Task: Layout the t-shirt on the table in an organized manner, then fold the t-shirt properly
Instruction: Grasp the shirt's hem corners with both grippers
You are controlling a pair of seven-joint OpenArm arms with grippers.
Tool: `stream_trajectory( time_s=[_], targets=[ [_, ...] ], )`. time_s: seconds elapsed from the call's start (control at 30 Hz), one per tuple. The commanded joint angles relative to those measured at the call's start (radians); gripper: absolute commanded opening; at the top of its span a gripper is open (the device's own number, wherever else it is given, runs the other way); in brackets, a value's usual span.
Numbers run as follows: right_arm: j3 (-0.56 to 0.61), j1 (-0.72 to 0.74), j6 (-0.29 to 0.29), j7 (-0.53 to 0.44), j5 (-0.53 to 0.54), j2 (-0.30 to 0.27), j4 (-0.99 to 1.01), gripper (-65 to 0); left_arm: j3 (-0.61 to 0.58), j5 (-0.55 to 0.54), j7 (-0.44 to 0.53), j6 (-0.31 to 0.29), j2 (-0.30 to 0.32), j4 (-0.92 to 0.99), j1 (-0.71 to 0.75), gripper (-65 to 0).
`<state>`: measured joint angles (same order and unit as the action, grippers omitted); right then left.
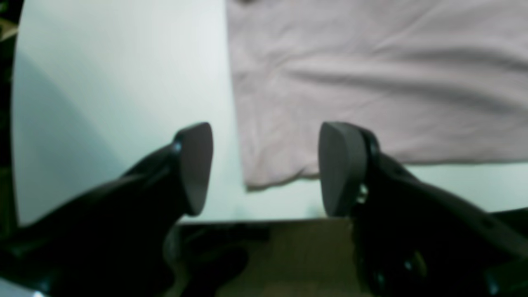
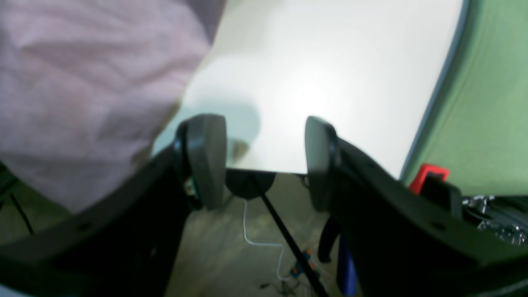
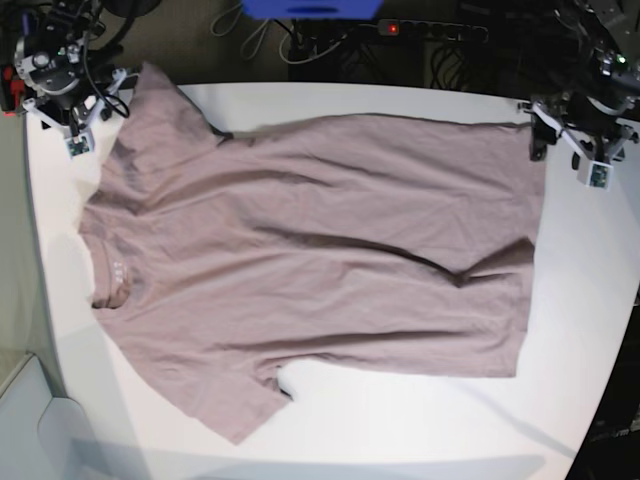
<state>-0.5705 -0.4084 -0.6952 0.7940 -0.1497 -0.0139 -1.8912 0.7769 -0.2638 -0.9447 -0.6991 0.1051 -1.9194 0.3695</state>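
The t-shirt lies spread flat across the table, ready for folding. The left gripper hangs wide and empty over its hem corner; the right gripper, also wide and empty, hangs beside its sleeve.

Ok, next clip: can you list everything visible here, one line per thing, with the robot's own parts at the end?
t-shirt: one, dusty mauve, spread flat across the table, neck toward the base view's left, hem toward its right
table: one, white, under the shirt, curved edge
power strip: one, dark with a red light, on the floor beyond the table's far edge
cables: several, white and black, on the floor below the table edge
green surface: one, green, beside the table in the right wrist view
left hand: one, black, open, above the shirt's hem corner, holding nothing
right hand: one, black, open, at the table edge beside the sleeve, holding nothing
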Motion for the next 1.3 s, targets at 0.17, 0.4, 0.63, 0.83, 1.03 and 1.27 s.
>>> stream_trajectory(
  time_s=[0.17, 0.4, 0.63, 0.83, 1.03, 1.27],
  targets=[
    [-0.006, 0.003, -0.003, -0.014, 0.006, -0.007, -0.017, -33.8, 0.006, 0.03, 0.026, 0.003, 0.02, 0.176, -0.046, -22.2],
    [-0.006, 0.004, -0.003, -0.014, 0.006, -0.011, -0.014, -33.8, 0.028, 0.028, 0.137, 0.002, 0.011, 0.289, -0.039, -17.2],
    [-0.006, 0.004, -0.003, -0.014, 0.006, -0.013, -0.014, -34.0, 0.023, 0.028, 0.14, 0.001, 0.011, 0.429, -0.062, -17.6],
    [-0.009, -0.001, -0.003, -0.014, 0.006, -0.013, -0.014, -34.0, 0.031, 0.028, 0.14, 0.001, 0.011, 0.458, -0.065, -48.4],
    [0.016, -0.017, -0.003, -0.014, 0.006, -0.007, -0.011, -33.5, 0.031, 0.03, 0.137, 0.001, 0.011, 0.458, -0.065, -62.4],
    [0.033, 0.012, -0.003, -0.008, 0.006, 0.065, 0.015, -31.8, 0.028, 0.03, 0.134, 0.001, 0.011, 0.456, -0.06, -64.8]
  ],
)
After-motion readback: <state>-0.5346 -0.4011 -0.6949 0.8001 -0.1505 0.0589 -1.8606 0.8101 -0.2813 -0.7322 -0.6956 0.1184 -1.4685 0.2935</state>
